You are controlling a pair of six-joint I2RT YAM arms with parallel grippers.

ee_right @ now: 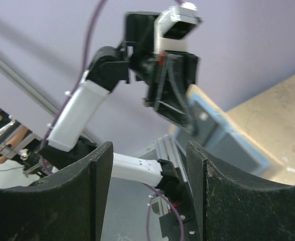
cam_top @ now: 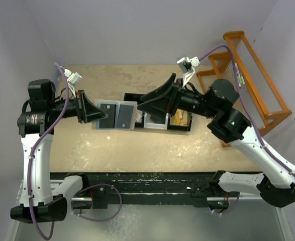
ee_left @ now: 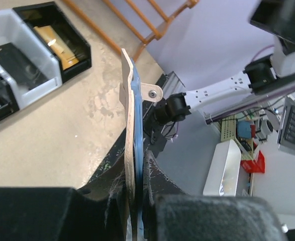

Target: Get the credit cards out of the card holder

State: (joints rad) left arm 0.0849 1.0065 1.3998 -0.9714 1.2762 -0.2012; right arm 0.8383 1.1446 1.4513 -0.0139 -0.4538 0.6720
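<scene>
The card holder (cam_top: pixel 118 116) hangs open above the table, pale blue-grey inside, with a dark card (cam_top: pixel 123 115) in its right half and another (cam_top: pixel 106 110) in its left half. My left gripper (cam_top: pixel 98 116) is shut on the holder's left edge. In the left wrist view the holder (ee_left: pixel 129 120) stands edge-on between the pads, tan face left, blue right, with my left gripper (ee_left: pixel 136 193) clamped on it. My right gripper (cam_top: pixel 141 104) is open and empty, just right of the holder and apart from it. In the right wrist view my right gripper (ee_right: pixel 148 150) faces the holder (ee_right: pixel 227 140).
The black three-compartment tray (cam_top: pixel 180 127) lies on the table under my right gripper, with white inserts and a tan item inside; it also shows in the left wrist view (ee_left: pixel 62 50). An orange wire rack (cam_top: pixel 253 75) stands at the far right.
</scene>
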